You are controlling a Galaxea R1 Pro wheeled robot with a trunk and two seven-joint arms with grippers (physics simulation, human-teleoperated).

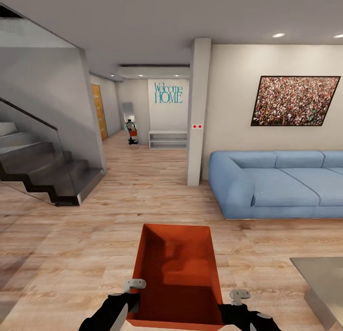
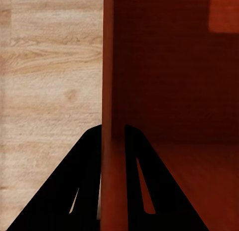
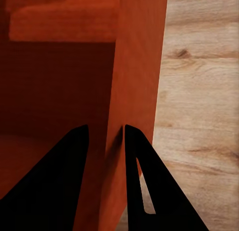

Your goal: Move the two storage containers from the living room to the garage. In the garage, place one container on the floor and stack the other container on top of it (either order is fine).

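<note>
In the left wrist view, the left gripper [image 2: 112, 141] is seen as two black fingers [image 2: 74, 186] set on either side of a thin orange-red wall. This wall belongs to the storage container [image 2: 174, 81], and it is clamped between the fingers, one outside and one inside the box. The shaded inner wall and bottom of the container are shown beyond the inner finger. A light wood plank floor [image 2: 50, 66] is visible beyond the outer finger, apart from the container.

One sign is showing — teal lettering reading "Welcome HOME" [image 1: 168, 93] on the white hallway wall [image 1: 167, 116], far ahead of both grippers.
</note>
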